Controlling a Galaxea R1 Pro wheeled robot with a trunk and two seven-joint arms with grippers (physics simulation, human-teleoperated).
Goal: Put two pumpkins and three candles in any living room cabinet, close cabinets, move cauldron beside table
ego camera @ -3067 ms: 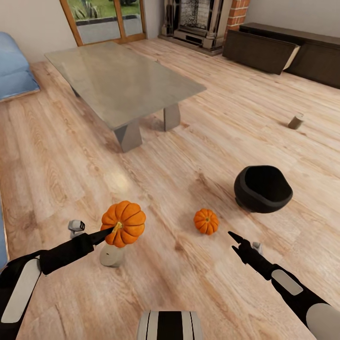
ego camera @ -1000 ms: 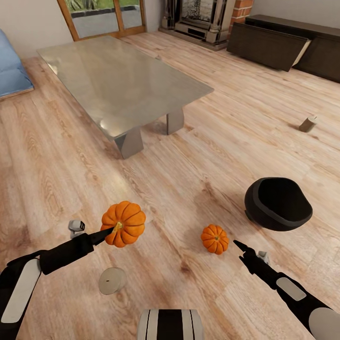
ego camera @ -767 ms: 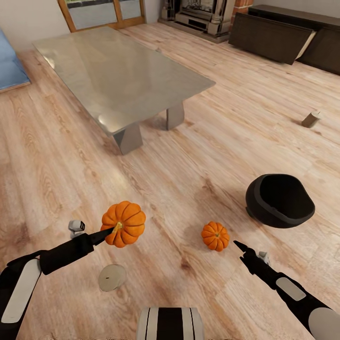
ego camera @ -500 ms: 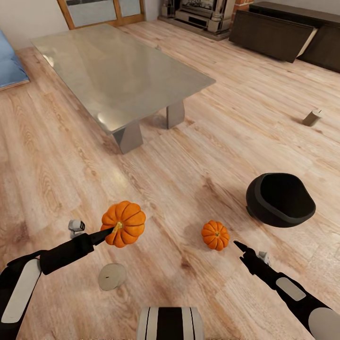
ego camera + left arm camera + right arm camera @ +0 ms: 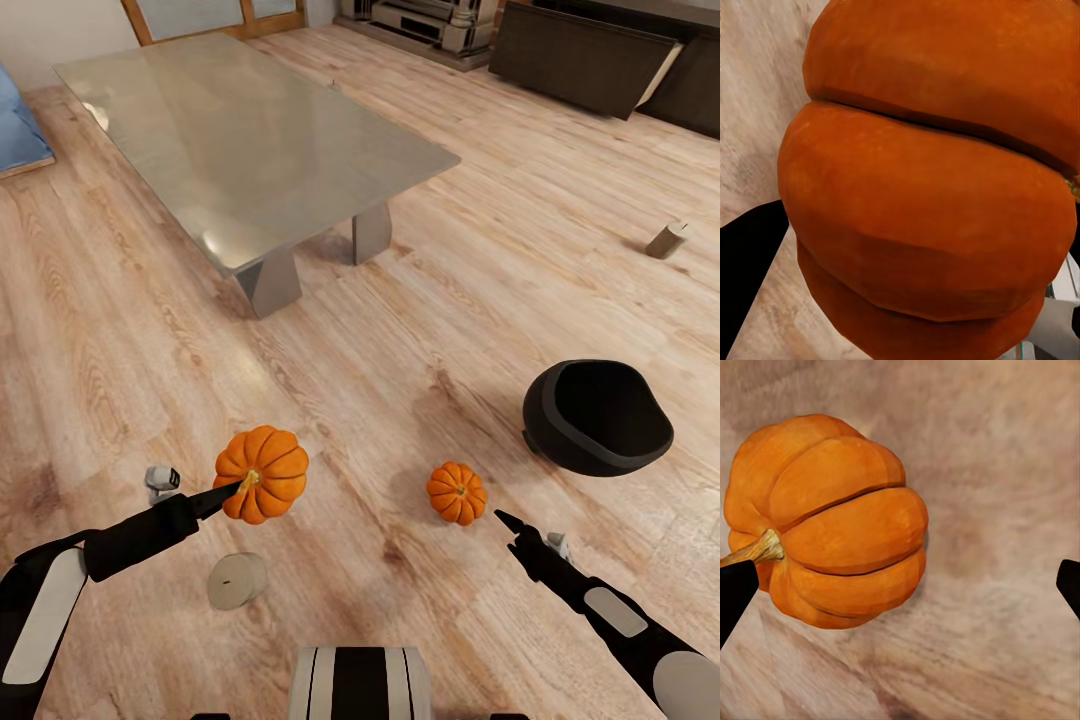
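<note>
My left gripper (image 5: 238, 486) is shut on the bigger pumpkin (image 5: 263, 474), held above the floor; its orange ribs (image 5: 930, 187) press close to the left wrist camera. The small pumpkin (image 5: 457, 492) sits on the plank floor just beyond my right gripper (image 5: 506, 521). That gripper is open, and in the right wrist view the pumpkin (image 5: 832, 521) lies ahead between its spread fingertips (image 5: 736, 589). The black cauldron (image 5: 598, 416) lies tilted at the right. One candle (image 5: 237, 580) stands upright below the held pumpkin, and another candle (image 5: 666, 240) lies far right. The dark cabinet (image 5: 580, 62) stands along the back.
The grey-green table (image 5: 250, 140) takes up the upper left. One cabinet panel (image 5: 655, 88) leans out, showing a pale edge. A blue sofa corner (image 5: 18, 135) shows at the left edge, and a fireplace base (image 5: 420, 18) at the top. Open plank floor runs between the table and the cauldron.
The whole picture has shifted as the camera moved, so the floor candle now shows apart from the held pumpkin. Both arms keep their pose, and the left still holds the pumpkin.
</note>
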